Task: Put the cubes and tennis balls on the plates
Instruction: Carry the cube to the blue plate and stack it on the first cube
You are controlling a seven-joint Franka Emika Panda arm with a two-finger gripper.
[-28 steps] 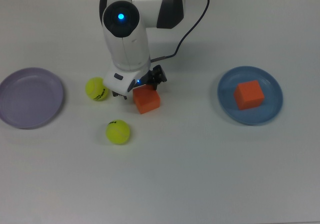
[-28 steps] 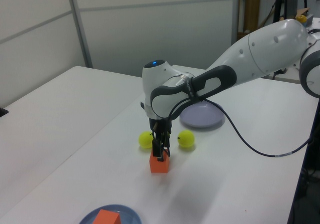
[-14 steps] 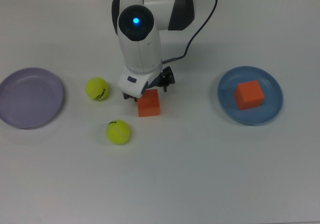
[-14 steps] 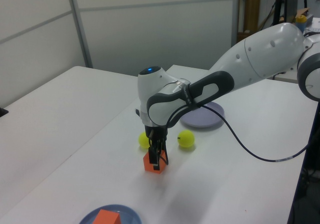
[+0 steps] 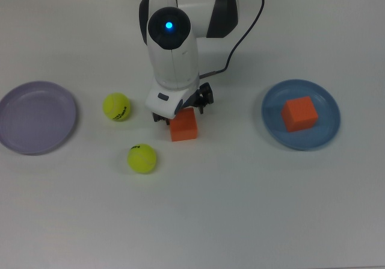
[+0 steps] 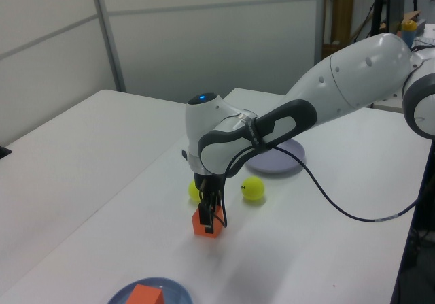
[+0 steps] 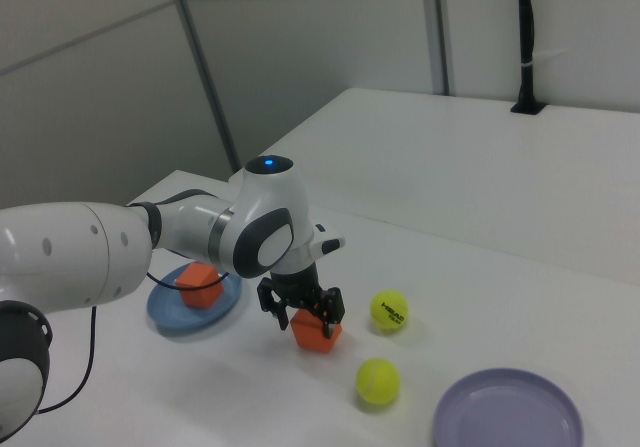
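The loose orange cube (image 5: 183, 125) sits on the white surface (image 5: 240, 209) between the two plates, nearer the middle than either; judged by its matte faces and sharp edges it should be light, stiff and not slippery, best taken across two opposite flat sides, low enough that it cannot pivot; the tool (image 6: 209, 217) stands directly over it, its dark fingers reaching down either side of the cube in the left view and the right view, not yet closed on it, with the cube seeming to rest on or just at the surface; a tennis ball (image 5: 117, 107) lies to the top view's left of the cube and a second tennis ball (image 5: 142, 158) lies below and left of it, both apart from the tool, fuzzy and likely to roll if nudged; farther out, the lavender plate (image 5: 15, 138) is bare at the top view's left edge, while the blue plate (image 5: 274, 130) on the top view's right already carries the other cube (image 5: 299, 113).
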